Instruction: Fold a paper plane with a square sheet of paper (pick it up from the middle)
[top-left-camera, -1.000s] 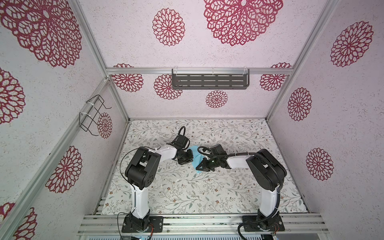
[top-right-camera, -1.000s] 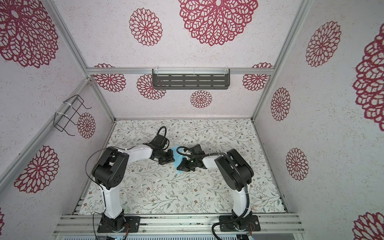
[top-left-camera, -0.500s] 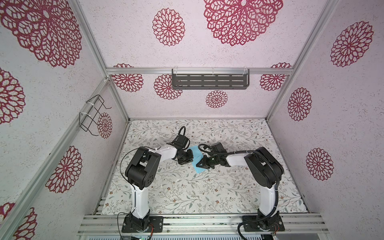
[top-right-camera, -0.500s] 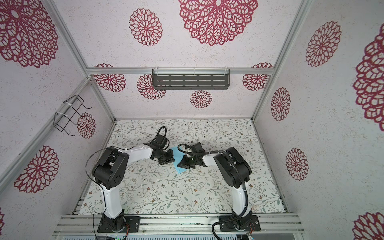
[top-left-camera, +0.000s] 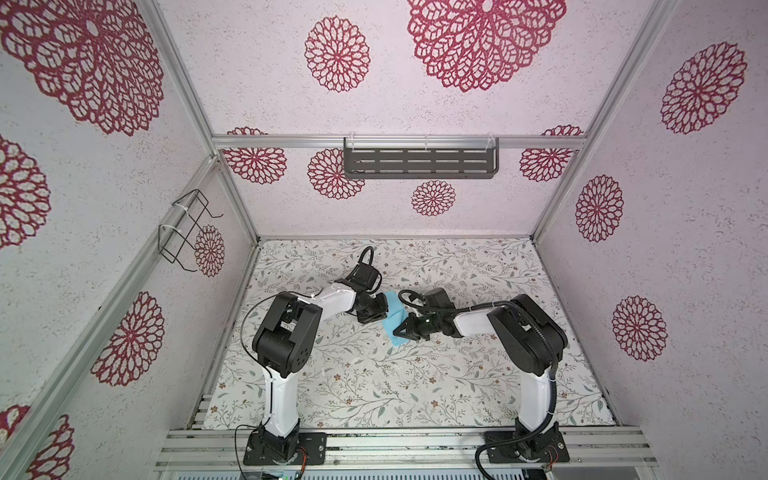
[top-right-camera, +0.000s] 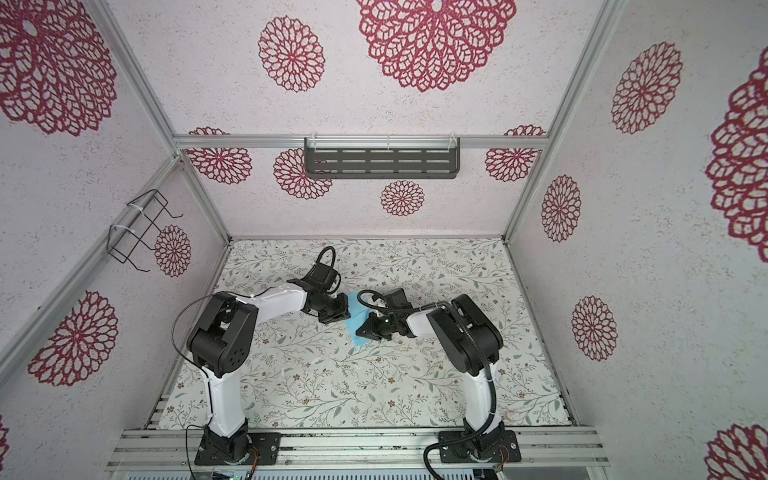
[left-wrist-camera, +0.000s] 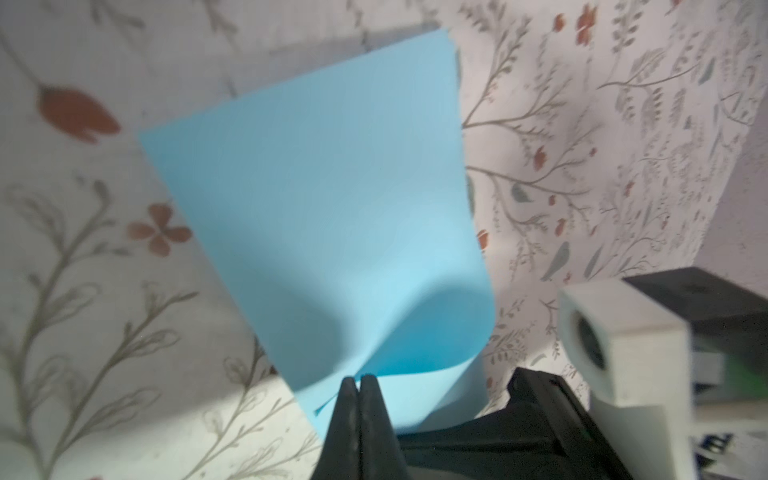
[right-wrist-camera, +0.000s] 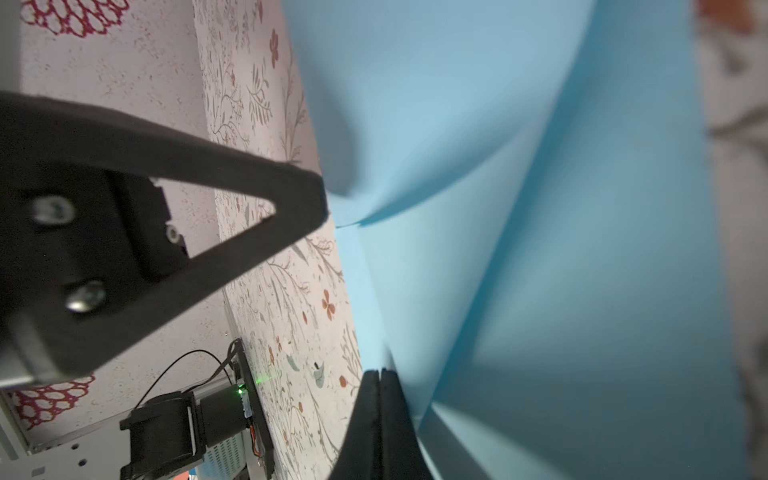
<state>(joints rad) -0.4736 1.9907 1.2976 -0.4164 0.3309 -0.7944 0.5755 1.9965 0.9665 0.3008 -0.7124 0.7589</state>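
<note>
Nearest the front rail, the right gripper (top-left-camera: 400, 333) has its jaws pressed together at the sheet's right-hand edge; whether any paper is caught between them cannot be told. The square sheet of paper (top-left-camera: 394, 312) is loosely doubled over and unflattened. It lies between the two arms over the floral table (top-left-camera: 374, 395), its long axis running front to back. Slightly farther back, the left gripper (top-left-camera: 376, 312) hovers just over the opposite edge with closed, empty jaws.

dark slotted shelf (top-left-camera: 419, 163) on the back wall (top-left-camera: 374, 212); wire rack (top-left-camera: 183, 230), apparently zip-tied, on the side wall (top-left-camera: 104, 266); floral mat (top-left-camera: 374, 395) underneath.
</note>
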